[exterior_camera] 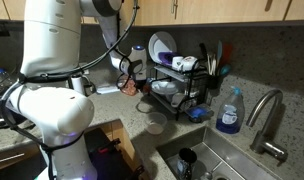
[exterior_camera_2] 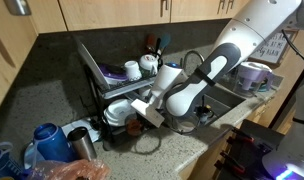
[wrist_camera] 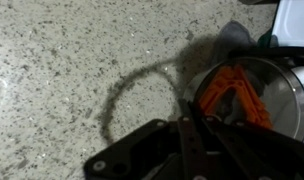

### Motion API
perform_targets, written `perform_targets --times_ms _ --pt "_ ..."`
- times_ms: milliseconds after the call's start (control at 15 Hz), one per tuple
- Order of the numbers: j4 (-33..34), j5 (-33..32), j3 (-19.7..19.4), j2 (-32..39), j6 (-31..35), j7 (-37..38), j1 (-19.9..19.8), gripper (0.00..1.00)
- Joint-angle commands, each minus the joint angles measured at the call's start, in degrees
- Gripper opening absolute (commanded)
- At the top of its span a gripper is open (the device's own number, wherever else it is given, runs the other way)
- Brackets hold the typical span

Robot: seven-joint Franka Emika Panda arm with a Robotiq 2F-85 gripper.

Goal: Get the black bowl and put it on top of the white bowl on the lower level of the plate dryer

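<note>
The plate dryer [exterior_camera: 197,88] [exterior_camera_2: 92,68] stands on the counter, and the white bowl [exterior_camera: 164,88] [exterior_camera_2: 117,113] sits on its lower level. I cannot pick out the black bowl in any view. My gripper [exterior_camera: 142,88] [exterior_camera_2: 144,115] [wrist_camera: 187,125] hangs low over the speckled counter just in front of the rack's lower level. It is shut on the thin rim of a clear round container. In the wrist view it sits on the rim of a clear container with something orange inside.
A clear round container with something orange inside [wrist_camera: 237,95] is held in my gripper. A sink, a faucet [exterior_camera: 267,120] and a blue soap bottle [exterior_camera: 229,112] lie beyond. Cups and bottles [exterior_camera_2: 52,140] crowd the counter corner.
</note>
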Motion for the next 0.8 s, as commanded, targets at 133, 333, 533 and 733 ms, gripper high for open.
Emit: perform_targets --times_ms 133,333,533,733 --pt "5.0 1.0 -0.6 3.4 2.6 4.2 -0.4 0.01" --pt "7.3 1.9 -1.3 4.5 3.4 5.8 -0.7 0.01" --pt "8.9 2.5 -1.6 5.2 4.1 7.3 -1.4 0.01" --pt "10.6 2.9 -2.0 6.1 4.0 7.4 -1.8 0.01"
